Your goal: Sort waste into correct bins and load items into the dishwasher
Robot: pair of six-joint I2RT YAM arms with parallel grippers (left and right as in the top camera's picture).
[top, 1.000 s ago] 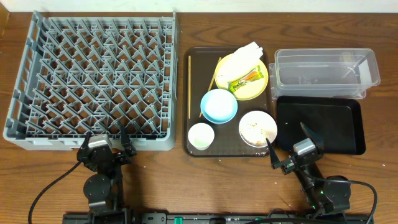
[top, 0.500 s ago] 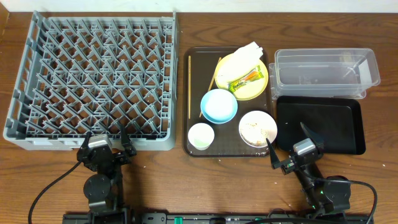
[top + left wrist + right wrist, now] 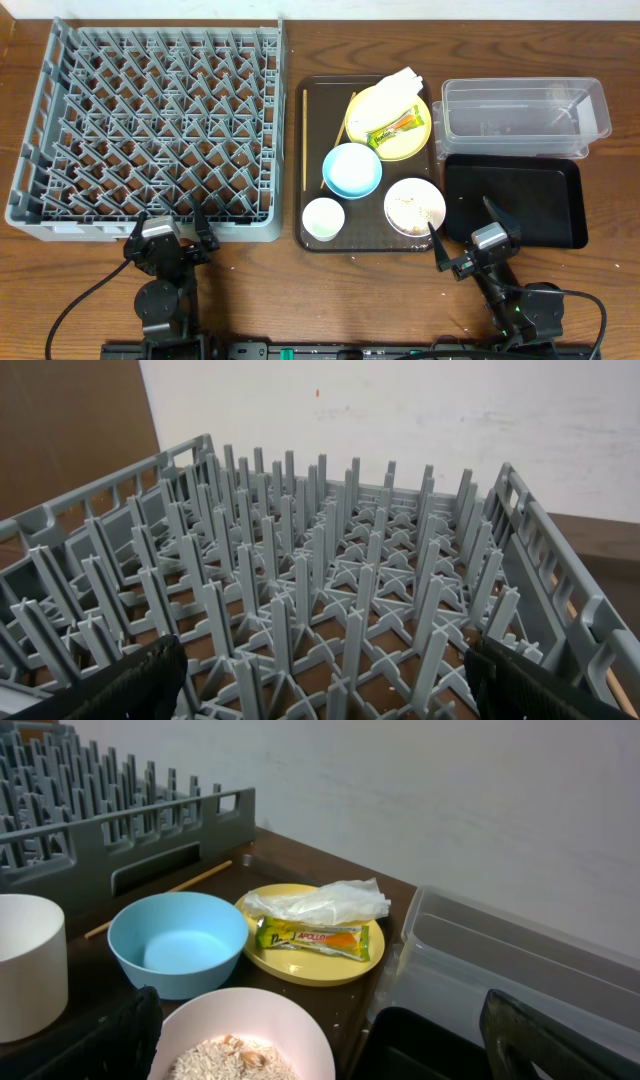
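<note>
- Waste sort not begun: left tool [image 3: 167, 225], right tool [image 3: 467, 232] spread wide, empty.
- Targets: napkin [image 3: 398, 85], sachet [image 3: 393, 127] on yellow plate [image 3: 362, 108], far right on brown tray [image 3: 312, 150].
- Next: right tool reaches far, pinches napkin.

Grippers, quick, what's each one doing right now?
Left gripper: open, holding nothing.
Right gripper: open, holding nothing.

left tool [image 3: 168, 215]; right tool [image 3: 460, 215]: black, pointed | wrist housings [image 3: 158, 229] grey | arms [image 3: 155, 300] black
</note>
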